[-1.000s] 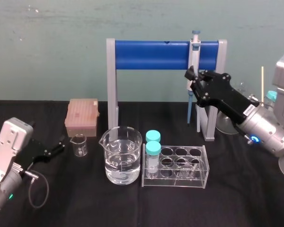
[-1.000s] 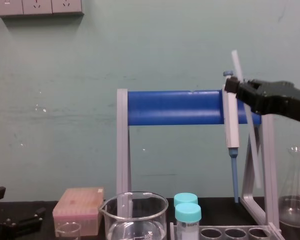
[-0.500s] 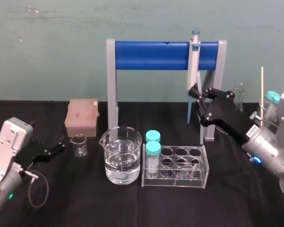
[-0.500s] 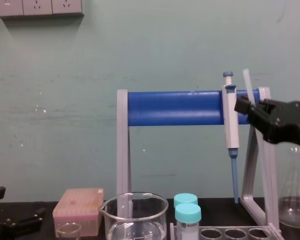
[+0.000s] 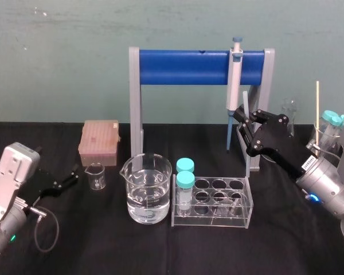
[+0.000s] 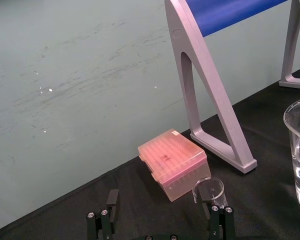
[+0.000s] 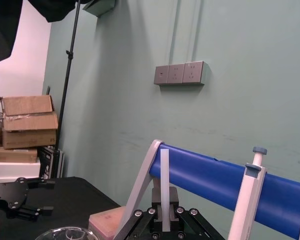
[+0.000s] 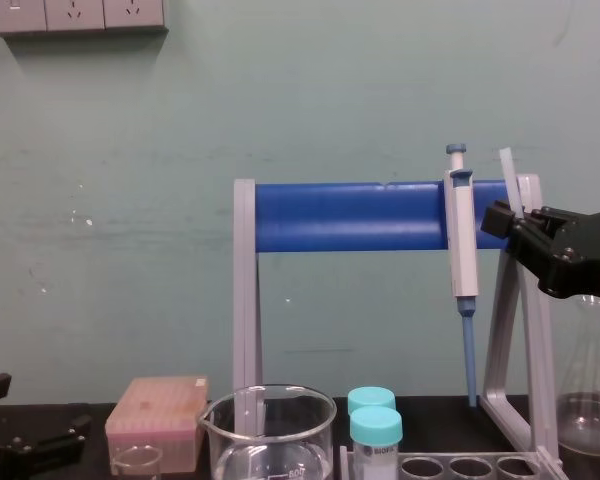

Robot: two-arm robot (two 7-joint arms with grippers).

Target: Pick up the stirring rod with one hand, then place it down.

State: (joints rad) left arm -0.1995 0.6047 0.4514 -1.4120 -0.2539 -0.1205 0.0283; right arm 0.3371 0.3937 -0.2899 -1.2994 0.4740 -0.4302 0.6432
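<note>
The right gripper (image 5: 245,123), fingers clenched on the near-upright stirring rod (image 5: 244,103) just in front of the stand (image 5: 183,67) at its right leg, should lower it slowly, clear of that leg, releasing only once supported; the left gripper (image 5: 69,178) idles, fingers spread, well left of the stand.

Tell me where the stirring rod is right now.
In the head view, the stirring rod stands nearly upright in the right claw on the robot's right, just right of the hanging pipette and near the blue stand's right leg.
</note>
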